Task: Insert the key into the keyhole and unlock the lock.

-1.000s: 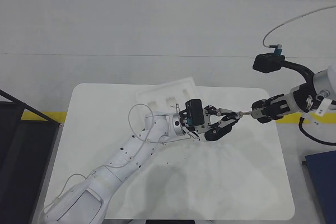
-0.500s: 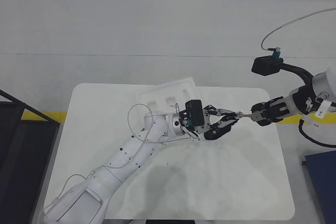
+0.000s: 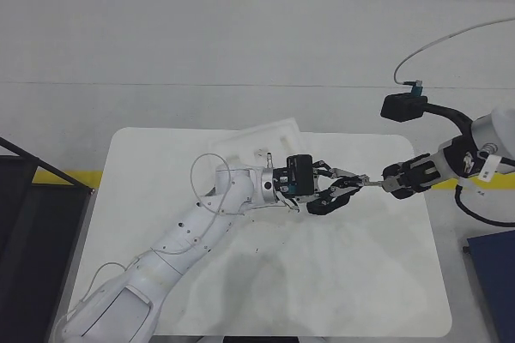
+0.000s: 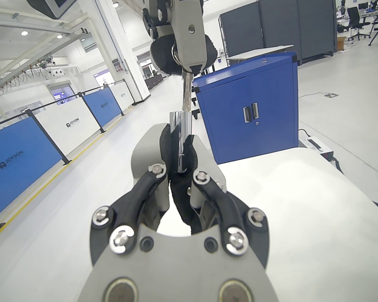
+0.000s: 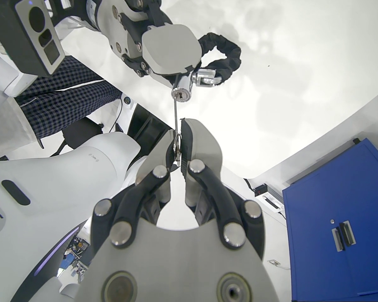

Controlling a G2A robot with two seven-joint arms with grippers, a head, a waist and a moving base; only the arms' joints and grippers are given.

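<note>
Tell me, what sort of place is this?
Probably a big robotics test hall: a blue metal cabinet beside the white table, blue barrier panels along a wide floor, office chairs behind.

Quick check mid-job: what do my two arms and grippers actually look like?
The left arm and right arm have smooth white shells. The left gripper and right gripper share grey fingers, black linkages with silver bolts, and textured black pads. A thin pale cable loops off the left wrist.
</note>
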